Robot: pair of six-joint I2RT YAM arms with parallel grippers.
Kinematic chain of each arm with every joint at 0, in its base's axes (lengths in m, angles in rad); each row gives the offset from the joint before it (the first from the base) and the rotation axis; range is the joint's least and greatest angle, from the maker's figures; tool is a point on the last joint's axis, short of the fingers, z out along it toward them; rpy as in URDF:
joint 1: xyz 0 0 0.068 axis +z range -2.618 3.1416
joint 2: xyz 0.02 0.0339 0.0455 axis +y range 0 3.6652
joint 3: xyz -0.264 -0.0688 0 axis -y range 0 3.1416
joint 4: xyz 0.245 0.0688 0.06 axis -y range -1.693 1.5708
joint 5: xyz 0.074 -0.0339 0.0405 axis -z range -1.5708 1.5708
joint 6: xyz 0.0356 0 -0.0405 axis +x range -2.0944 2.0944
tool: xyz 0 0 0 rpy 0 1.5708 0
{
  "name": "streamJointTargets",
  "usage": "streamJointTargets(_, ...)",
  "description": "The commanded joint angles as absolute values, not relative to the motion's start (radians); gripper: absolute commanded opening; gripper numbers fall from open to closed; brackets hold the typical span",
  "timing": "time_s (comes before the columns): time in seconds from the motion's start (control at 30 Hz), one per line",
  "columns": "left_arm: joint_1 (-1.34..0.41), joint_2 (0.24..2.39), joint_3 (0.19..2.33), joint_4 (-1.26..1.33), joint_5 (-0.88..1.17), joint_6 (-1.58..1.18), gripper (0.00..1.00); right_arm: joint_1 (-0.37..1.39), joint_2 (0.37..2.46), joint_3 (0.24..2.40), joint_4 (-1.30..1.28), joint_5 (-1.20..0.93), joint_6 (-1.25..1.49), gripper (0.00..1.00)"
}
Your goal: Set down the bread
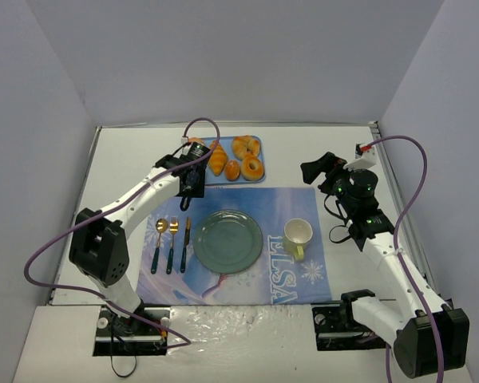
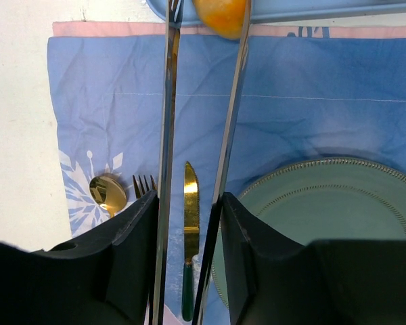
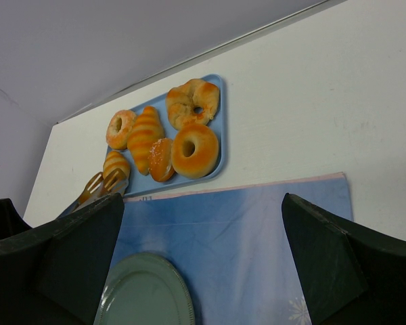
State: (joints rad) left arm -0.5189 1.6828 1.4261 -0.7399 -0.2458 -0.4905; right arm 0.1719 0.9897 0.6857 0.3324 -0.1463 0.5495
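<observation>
The bread (image 3: 116, 164), a small golden ridged roll, lies at the near left corner of the blue tray (image 3: 216, 122). My left gripper (image 2: 189, 203) is shut on metal tongs (image 2: 168, 135), and in the top view it (image 1: 190, 171) hides the roll. The tong tips (image 3: 105, 181) reach the roll's near end. In the left wrist view the roll (image 2: 220, 13) sits between the tong arms, against the right one. The green plate (image 1: 201, 239) is empty on the placemat. My right gripper (image 3: 203, 271) is open and empty, held above the mat's right side (image 1: 319, 171).
The tray also holds a larger croissant (image 3: 145, 134), ring doughnuts (image 3: 195, 149) and a sugared bun (image 3: 161, 159). A gold spoon (image 1: 160, 243), fork (image 1: 172, 243) and knife (image 1: 185, 235) lie left of the plate. A yellow cup (image 1: 298, 234) stands to its right.
</observation>
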Motion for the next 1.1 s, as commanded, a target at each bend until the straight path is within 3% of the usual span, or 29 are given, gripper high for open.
streamJointTargets(0.0, -0.536, 1.65, 1.437, -0.72, -0.282, -0.509, 0.18, 0.182, 0.981, 0.687, 0.411, -0.149, 0.552, 1.0)
streamJointTargets(0.3, -0.571, 1.568, 1.465, -0.771, -0.319, -0.508, 0.03, 0.184, 0.991, 0.686, 0.423, -0.155, 0.557, 1.0)
streamJointTargets(0.67, -0.604, 1.445, 1.482, -0.88, -0.294, -0.476, 0.0, 0.187, 1.006, 0.689, 0.431, -0.15, 0.555, 1.0)
streamJointTargets(1.07, -0.72, 1.257, 1.36, -0.969, -0.115, -0.456, 0.0, 0.196, 1.05, 0.706, 0.451, -0.147, 0.555, 1.0)
